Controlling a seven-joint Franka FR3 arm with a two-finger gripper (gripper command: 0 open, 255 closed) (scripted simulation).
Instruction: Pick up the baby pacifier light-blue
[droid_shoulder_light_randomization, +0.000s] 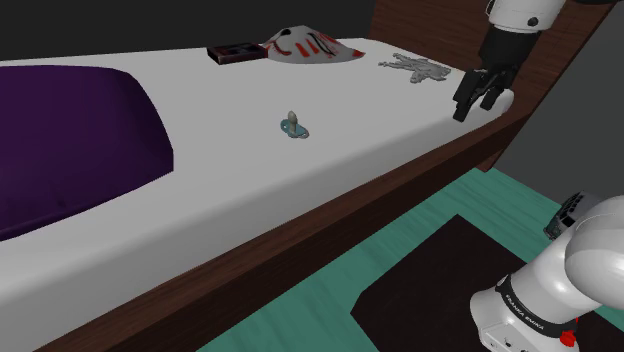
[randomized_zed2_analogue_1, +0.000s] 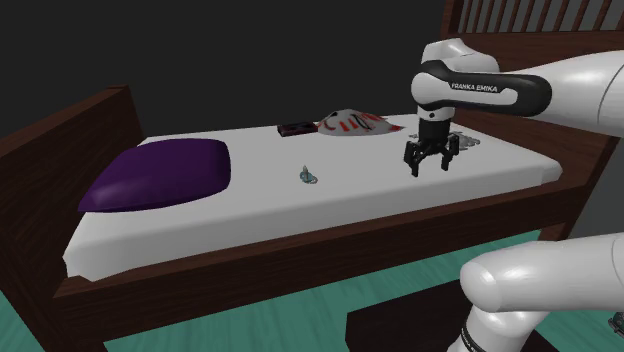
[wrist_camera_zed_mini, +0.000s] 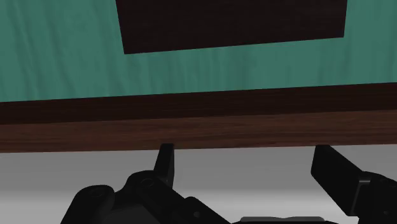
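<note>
**Approach step: end effector empty, pacifier not yet reached**

Nearest, above the mattress edge just inside the bed's (droid_shoulder_light_randomization: 400, 180) wooden rail, the end effector (droid_shoulder_light_randomization: 478, 95) hangs with its fingers spread and nothing between them (the wrist view looks over the rail to the teal floor (wrist_camera_zed_mini: 63, 57)). Farther in, the light-blue pacifier (droid_shoulder_light_randomization: 294, 126) lies alone mid-mattress, well apart from the end effector, toward the purple pillow (droid_shoulder_light_randomization: 70, 140). Beyond it sit a white mask (droid_shoulder_light_randomization: 308, 46) and a dark box (droid_shoulder_light_randomization: 236, 51). The next move, I judge, calls for crossing to above the pacifier, then descending with the fingers straddling it.
</note>
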